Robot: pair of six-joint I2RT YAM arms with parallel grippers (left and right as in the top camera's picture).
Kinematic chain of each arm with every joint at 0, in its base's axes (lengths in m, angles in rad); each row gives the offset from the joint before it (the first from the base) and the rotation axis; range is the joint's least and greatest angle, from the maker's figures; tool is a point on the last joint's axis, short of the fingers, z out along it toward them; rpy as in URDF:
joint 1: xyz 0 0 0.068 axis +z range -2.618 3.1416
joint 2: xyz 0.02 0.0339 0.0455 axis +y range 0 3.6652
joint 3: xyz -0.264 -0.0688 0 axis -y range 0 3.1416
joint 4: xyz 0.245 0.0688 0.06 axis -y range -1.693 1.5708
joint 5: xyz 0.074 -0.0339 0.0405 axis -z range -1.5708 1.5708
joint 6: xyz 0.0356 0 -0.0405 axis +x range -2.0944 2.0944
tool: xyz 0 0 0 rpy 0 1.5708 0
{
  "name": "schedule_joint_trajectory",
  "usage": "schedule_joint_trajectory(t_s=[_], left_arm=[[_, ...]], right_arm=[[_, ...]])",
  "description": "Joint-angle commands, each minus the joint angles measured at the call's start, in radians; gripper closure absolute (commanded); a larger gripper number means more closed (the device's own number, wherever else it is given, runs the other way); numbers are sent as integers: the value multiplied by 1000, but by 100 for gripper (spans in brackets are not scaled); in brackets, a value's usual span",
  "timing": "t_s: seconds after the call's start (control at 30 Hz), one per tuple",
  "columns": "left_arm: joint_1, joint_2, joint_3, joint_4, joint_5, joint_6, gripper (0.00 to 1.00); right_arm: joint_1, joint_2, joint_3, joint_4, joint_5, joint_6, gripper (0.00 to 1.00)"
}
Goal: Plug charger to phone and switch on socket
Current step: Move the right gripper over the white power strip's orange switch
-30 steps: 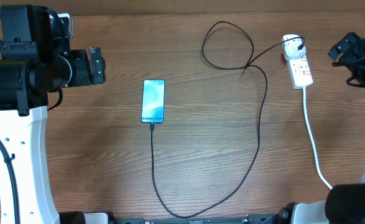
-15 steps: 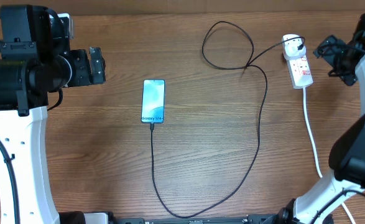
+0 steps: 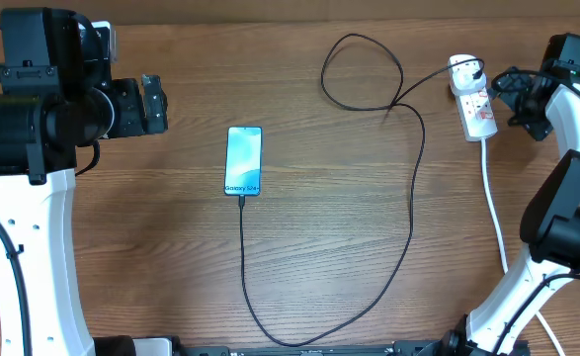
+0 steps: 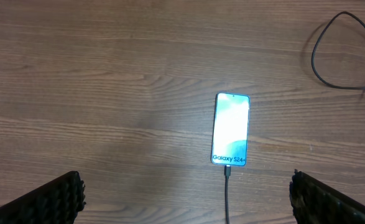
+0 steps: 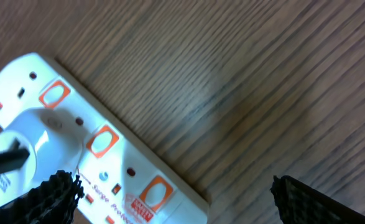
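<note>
In the right wrist view the small white elongated power strip with orange-red markings (image 5: 101, 162) runs off the lower left edge. Its printed label is only partly readable, and whether a switch is on cannot be told. The rounded white plug adapter (image 5: 42, 134) sits in the strip's second outlet. The tiny connector where the long thin black charger cable (image 3: 412, 198) meets the bottom edge of the slim rectangular phone with a light blue-teal screen (image 3: 244, 160) is too small to judge how deep it sits. The cable's low bend dips to the picture's bottom edge. The right arm reaches up the table's right side, its right pincer (image 3: 515, 101) just beside the strip, fingers wide apart and holding nothing. The left arm is bent at the far left, its left pincer (image 3: 156, 104) pointing toward the phone from well apart, fingers also spread and empty. The brown wood-grain table (image 3: 329, 257) is matte, the finger pads ribbed black, and the strip's thick white cord (image 3: 497, 218) smooth.
</note>
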Motion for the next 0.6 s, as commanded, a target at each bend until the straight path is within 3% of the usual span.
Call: schedule_joint_trajectory(t_s=[0.0,0.57], left_arm=[[3,0,3,1,-10,-10,0],[2,0,3,1,-10,-10,0]], right_arm=[[2,21,-5,41,36,43,0],[5,101,-5,111,8,-80,0]])
